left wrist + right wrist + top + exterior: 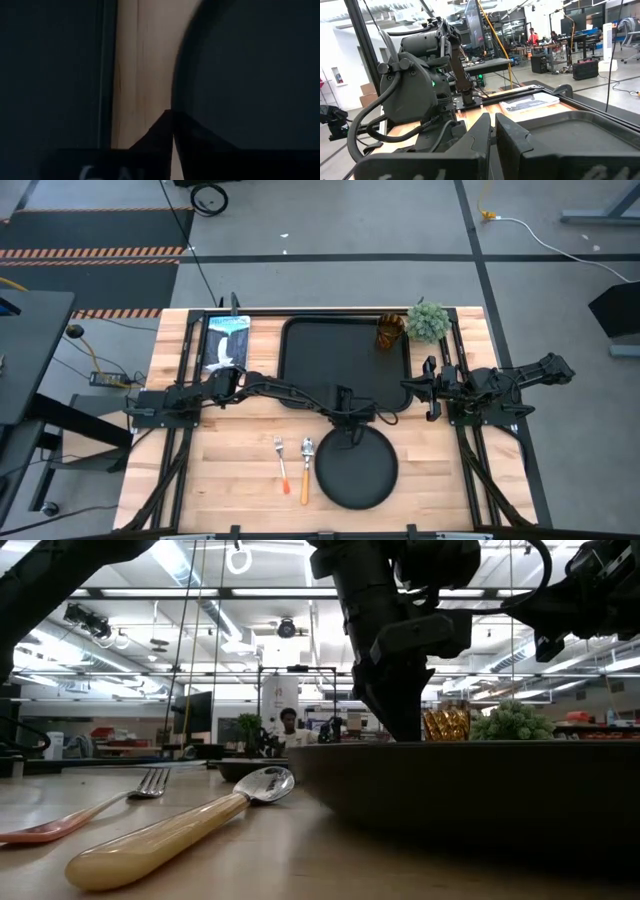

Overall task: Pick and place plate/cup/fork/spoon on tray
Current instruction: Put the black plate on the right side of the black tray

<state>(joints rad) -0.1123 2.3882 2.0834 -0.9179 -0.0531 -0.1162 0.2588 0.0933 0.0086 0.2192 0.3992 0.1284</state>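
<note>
One tray (300, 365), one plate (356, 472), one cup (389, 333), one fork (281, 459), one spoon (306, 470) — five task pieces on the wooden table (230, 460), plus one fuzzy green plant ball (427, 321) and one booklet (226, 340). The left gripper (352, 430) is down at the far rim of the round black plate, right in the strip between plate and tray; in the left wrist view its fingers (162, 132) sit pressed together, tips meeting at the plate's curved edge (182, 75), gripping the rim between them. The right gripper (430, 388) hangs by the tray's right edge, its fingers (512, 135) drawn together too, nothing between them. The cup stands in the tray's far right corner, just beside the plant ball. Fork and spoon lie side by side left of the plate, handles toward the near edge, fork on the outside. The plate is on the table, near side of the tray.
</note>
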